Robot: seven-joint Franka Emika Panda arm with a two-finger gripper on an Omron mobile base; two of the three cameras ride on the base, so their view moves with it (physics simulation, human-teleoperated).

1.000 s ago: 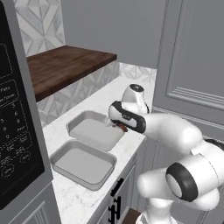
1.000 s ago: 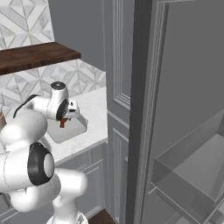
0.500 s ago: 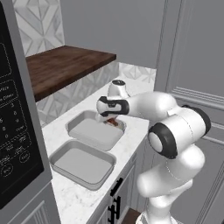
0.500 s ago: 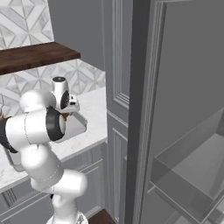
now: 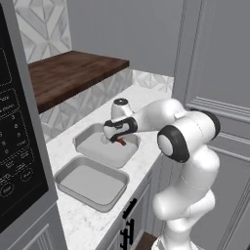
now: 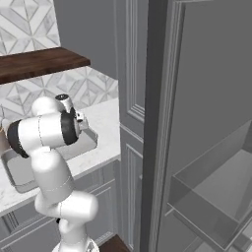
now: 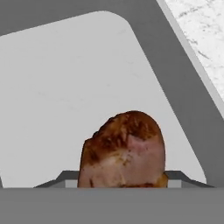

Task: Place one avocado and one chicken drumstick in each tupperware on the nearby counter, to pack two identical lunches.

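Note:
My gripper (image 5: 116, 138) hangs low over the far tupperware (image 5: 92, 146), shut on a reddish-brown chicken drumstick (image 5: 121, 142). In the hand view the chicken drumstick (image 7: 124, 151) sits between the finger tips, with the light-grey floor of the tupperware (image 7: 65, 87) right below and its rim at the right. A second tupperware (image 5: 93, 184) lies nearer on the white marbled counter (image 5: 146, 100), with nothing in it. From the right base view both tupperware trays (image 6: 87, 143) are partly hidden behind my arm. No avocado is in view.
A black microwave (image 5: 14, 146) stands at the left. A dark wooden shelf (image 5: 73, 73) runs above the counter's back. Tall grey cabinet doors (image 5: 215, 73) rise at the right, and an open grey compartment (image 6: 211, 187) sits at the far right.
The arm has swung left from the far tupperware's right rim to over its middle and come lower, carrying the drumstick. The grip has not changed.

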